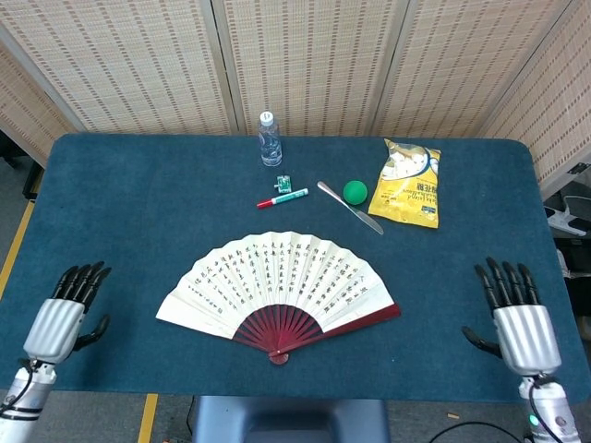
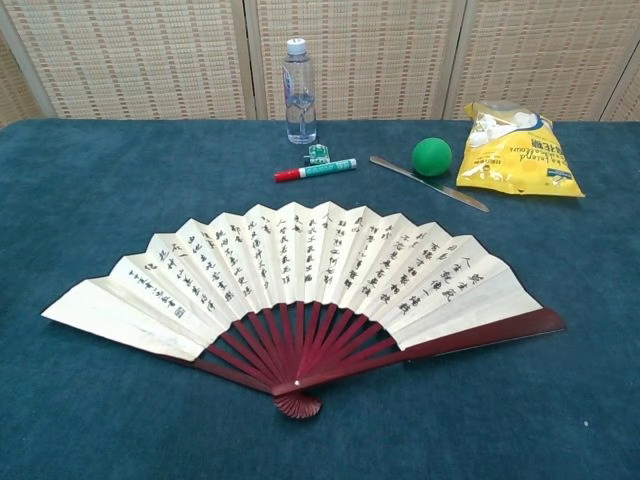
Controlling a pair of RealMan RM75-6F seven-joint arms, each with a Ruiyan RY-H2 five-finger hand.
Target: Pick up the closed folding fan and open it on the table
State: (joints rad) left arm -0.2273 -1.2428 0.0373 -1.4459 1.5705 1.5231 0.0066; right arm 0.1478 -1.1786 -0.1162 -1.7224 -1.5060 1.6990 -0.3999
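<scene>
Paper and red ribs: the fan [image 1: 277, 291] lies fully spread and flat on the blue table [image 1: 148, 203], near the front edge, its pivot pointing toward me and its lettered leaf arching away. From the chest view I see the same fan [image 2: 300, 290] with one red outer rib stretched out to the right.
Left hand: my left hand [image 1: 63, 314] sits at the front left corner of the table, well apart from the fan. Its dark fingers [image 1: 81, 279] are straight and slightly apart, pointing away from me, thumb out to the side. It holds nothing and touches nothing I can make out. The chest view does not show it.
Right hand: my right hand [image 1: 517, 318] sits at the front right corner, also well apart from the fan. Fingers [image 1: 503, 281] are extended and spread, thumb out toward the fan side, palm empty. The chest view does not show it either.
Behind the fan: a red and green marker [image 1: 282, 197] lies beside a small green clip [image 1: 285, 183].
Back edge: a clear water bottle [image 1: 269, 138] stands upright.
Right of the marker: a metal letter opener [image 1: 349, 207] lies at an angle, with a green ball [image 1: 355, 191] just beside it.
Far right: a yellow snack bag [image 1: 407, 182] lies flat near the ball.
</scene>
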